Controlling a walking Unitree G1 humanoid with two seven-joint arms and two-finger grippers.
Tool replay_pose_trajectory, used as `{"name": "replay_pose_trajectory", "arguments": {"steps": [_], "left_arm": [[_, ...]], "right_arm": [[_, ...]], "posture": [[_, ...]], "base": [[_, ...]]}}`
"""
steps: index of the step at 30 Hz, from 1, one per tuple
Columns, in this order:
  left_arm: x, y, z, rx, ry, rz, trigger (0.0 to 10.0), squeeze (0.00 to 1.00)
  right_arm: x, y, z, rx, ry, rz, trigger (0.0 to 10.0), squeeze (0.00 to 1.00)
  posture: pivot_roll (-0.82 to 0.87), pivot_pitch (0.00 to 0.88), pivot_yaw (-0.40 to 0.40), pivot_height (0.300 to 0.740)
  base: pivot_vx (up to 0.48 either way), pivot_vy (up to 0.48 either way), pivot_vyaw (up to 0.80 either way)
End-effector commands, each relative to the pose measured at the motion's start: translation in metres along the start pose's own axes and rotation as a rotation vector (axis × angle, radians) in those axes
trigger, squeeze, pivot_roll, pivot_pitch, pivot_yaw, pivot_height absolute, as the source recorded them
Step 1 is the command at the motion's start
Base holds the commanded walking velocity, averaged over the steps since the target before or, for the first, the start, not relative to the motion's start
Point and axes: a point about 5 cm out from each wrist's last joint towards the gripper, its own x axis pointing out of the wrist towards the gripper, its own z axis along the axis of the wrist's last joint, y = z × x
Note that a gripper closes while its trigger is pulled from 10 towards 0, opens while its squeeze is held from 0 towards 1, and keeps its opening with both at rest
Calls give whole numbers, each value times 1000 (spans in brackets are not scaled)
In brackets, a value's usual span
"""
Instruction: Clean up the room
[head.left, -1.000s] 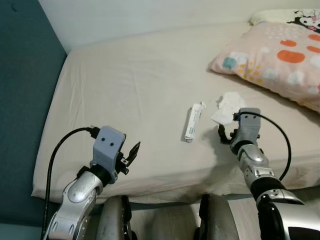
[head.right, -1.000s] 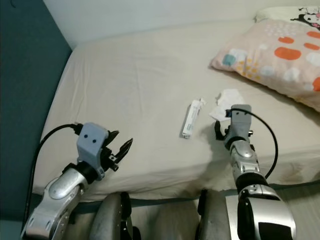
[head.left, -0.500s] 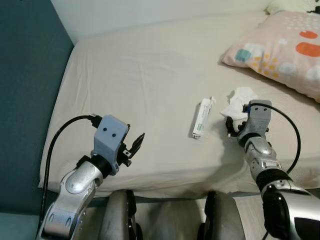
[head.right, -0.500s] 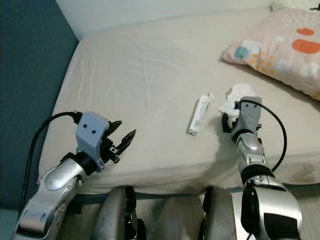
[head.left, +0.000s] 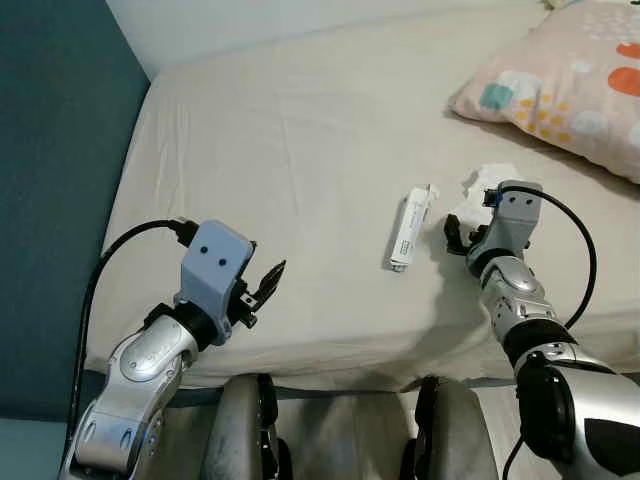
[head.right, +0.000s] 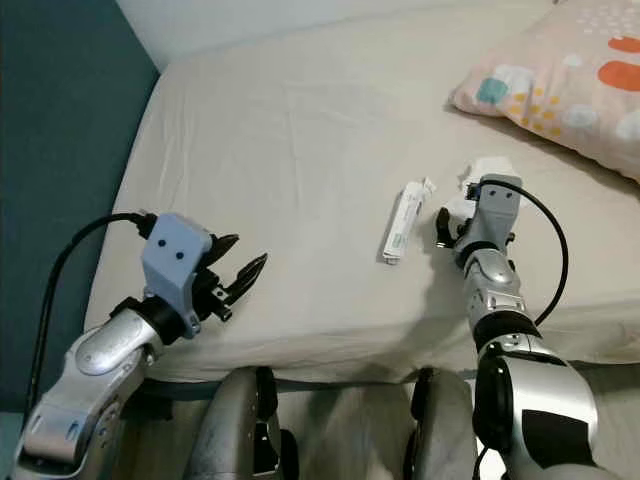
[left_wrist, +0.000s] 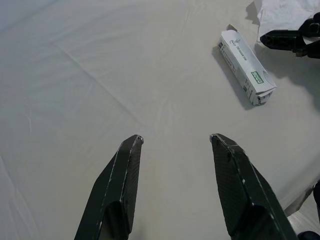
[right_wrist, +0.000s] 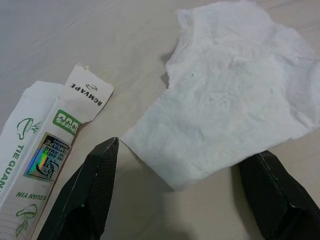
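On the bed (head.left: 300, 150), a crumpled white tissue (right_wrist: 235, 95) lies just right of a small white carton (head.left: 411, 227). The right end effector (right_wrist: 187, 195) is spread wide at the tissue's near edge, empty. The left end effector (left_wrist: 175, 190) is held open, empty, near the bed's left front.

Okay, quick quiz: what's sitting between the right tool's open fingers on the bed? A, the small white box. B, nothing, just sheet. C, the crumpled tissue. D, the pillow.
C: in the right wrist view the tissue lies between the spread fingers of the right tool, while the box lies off to one side on the bed.
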Motion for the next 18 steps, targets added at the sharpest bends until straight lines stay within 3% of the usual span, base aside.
{"name": "replay_pose_trajectory", "arguments": {"steps": [1,12,18], "left_arm": [[-4,1,-1,15,24,-7,10000,0],[-4,0,0,22,23,-14,10000,0],[-4,-1,0,26,26,-20,10000,0]], "right_arm": [[-2,2,-11,13,45,-2,10000,0],[-2,-2,-10,23,34,-18,10000,0],[-4,-11,-10,124,22,-85,10000,0]], "posture": [[345,444,143,569],[349,440,147,569],[348,438,149,569]], "base": [[0,0,0],[0,0,0],[0,0,0]]}}
